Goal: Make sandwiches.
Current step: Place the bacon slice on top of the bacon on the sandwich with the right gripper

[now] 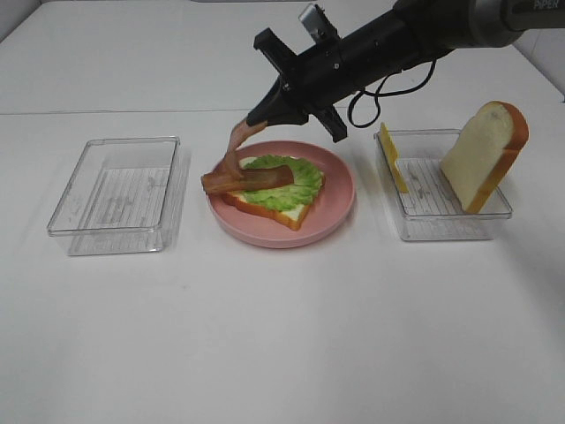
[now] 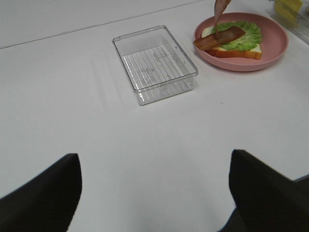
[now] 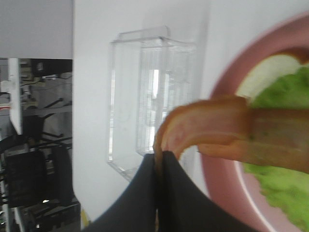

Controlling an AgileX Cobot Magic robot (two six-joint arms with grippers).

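On the pink plate (image 1: 335, 208) lies a white bread slice (image 1: 287, 214) with a green lettuce leaf (image 1: 296, 181) on it. One brown-red bacon strip (image 1: 252, 179) lies across the lettuce. My right gripper (image 1: 258, 117) is shut on a second bacon strip (image 1: 236, 146) that hangs down to the plate's left edge; the right wrist view shows it pinched (image 3: 203, 133). A second bread slice (image 1: 485, 155) and a yellow cheese slice (image 1: 392, 157) stand in the right clear tray (image 1: 441, 225). My left gripper is open, its fingers (image 2: 43, 193) low over bare table.
An empty clear tray (image 1: 115, 194) stands left of the plate; it also shows in the left wrist view (image 2: 154, 63). The plate shows there too (image 2: 275, 48). The right arm (image 1: 397, 40) reaches in from the top right above the plate.
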